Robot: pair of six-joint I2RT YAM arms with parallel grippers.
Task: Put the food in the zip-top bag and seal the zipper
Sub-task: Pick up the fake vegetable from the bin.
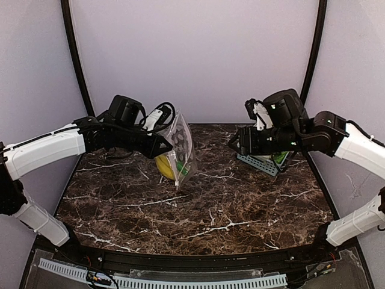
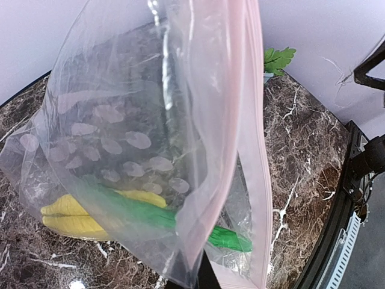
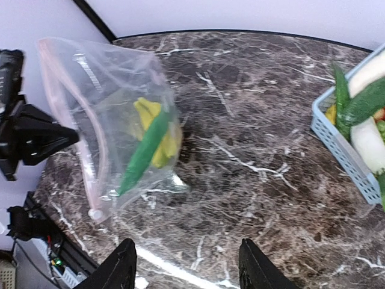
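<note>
My left gripper (image 1: 163, 144) is shut on the mouth edge of the zip-top bag (image 1: 180, 147) and holds it up, its bottom near the table. In the left wrist view the gripper (image 2: 201, 280) pinches the plastic beside the pink zipper (image 2: 255, 150), whose two strips stand apart. Inside lie the yellow banana bunch (image 2: 69, 214) and a long green vegetable (image 2: 180, 223); both also show in the right wrist view, banana (image 3: 165, 141) and green piece (image 3: 141, 153). My right gripper (image 3: 186, 265) is open and empty above the table, right of the bag (image 3: 108, 120).
A blue-grey slatted basket (image 3: 340, 141) at the back right holds a long white vegetable (image 3: 367, 141), a dark green cucumber (image 3: 367, 102) and other pieces. A leafy green piece (image 2: 277, 59) shows beyond the bag. The marble table (image 1: 198, 211) ends at a black rim in front.
</note>
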